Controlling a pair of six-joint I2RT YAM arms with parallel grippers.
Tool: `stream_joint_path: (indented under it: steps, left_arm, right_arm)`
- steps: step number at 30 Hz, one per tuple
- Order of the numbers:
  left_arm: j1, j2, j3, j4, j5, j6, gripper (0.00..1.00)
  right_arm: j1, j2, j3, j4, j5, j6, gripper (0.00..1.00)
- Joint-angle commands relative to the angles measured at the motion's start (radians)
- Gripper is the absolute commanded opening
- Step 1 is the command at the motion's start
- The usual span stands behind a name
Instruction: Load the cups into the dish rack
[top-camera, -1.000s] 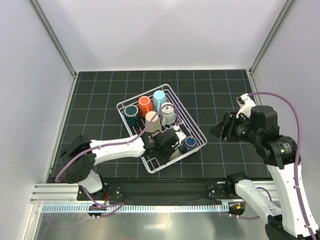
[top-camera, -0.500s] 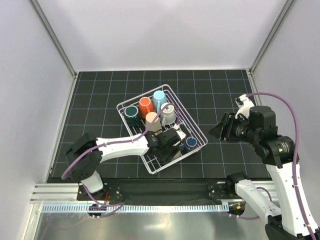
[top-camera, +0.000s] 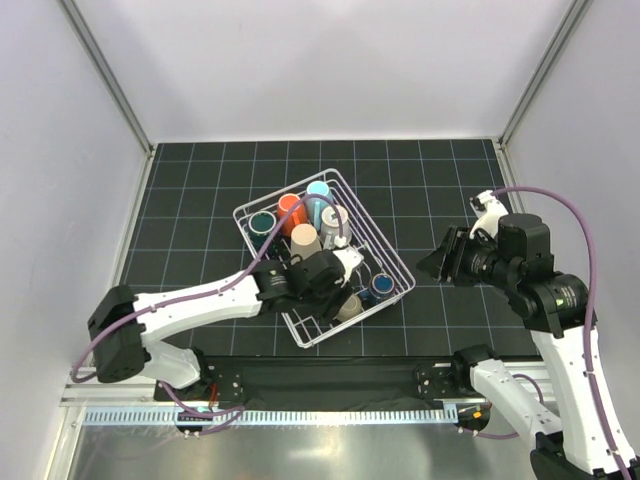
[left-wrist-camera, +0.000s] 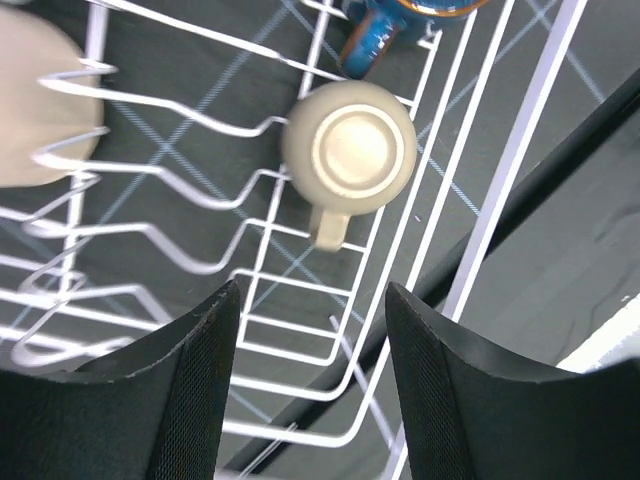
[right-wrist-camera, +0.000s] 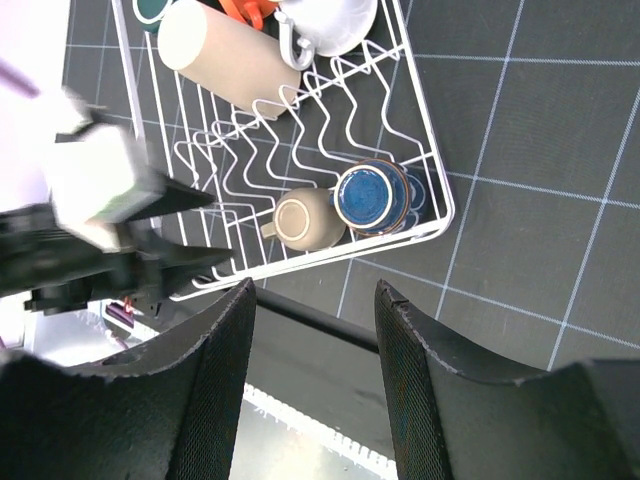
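Gaping empty, the left gripper (left-wrist-camera: 312, 300) hovers above the olive-beige cup (left-wrist-camera: 350, 150). It stands, seemingly inverted, in the dish rack (left-wrist-camera: 529, 130).

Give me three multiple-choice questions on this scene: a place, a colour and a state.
1. Where in the dish rack is the small beige cup? A by the near edge, beside the navy cup; B in the far corner; C in the left corner.
2. What colour is the rack's wire? A black; B white; C red.
3. How do the left gripper's jaws stand? A shut on the beige cup; B shut on a wire; C open, empty.
Answers: 1 A, the right wrist view shows them side by side; 2 B, white in every view; 3 C, they stand apart with nothing between.
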Motion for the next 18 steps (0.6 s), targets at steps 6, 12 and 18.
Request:
stream_joint_path:
  steps: [6, 12, 18]
  left_arm:
    - [-0.002, -0.3, -0.002, -0.026, -0.162, -0.145, 0.66]
    - [-0.002, -0.627, -0.249, 0.22, -0.204, -0.383, 0.79]
    - [-0.002, -0.724, -0.352, 0.295, -0.189, -0.47, 1.0]
  right_arm:
    - [0.002, -0.028, -0.12, 0.099, 0.004, -0.03, 0.83]
    - [0.002, -0.062, -0.205, 0.168, -0.028, -0.007, 0.99]
    - [0.002, -0.063, -0.297, 0.21, 0.045, 0.027, 1.0]
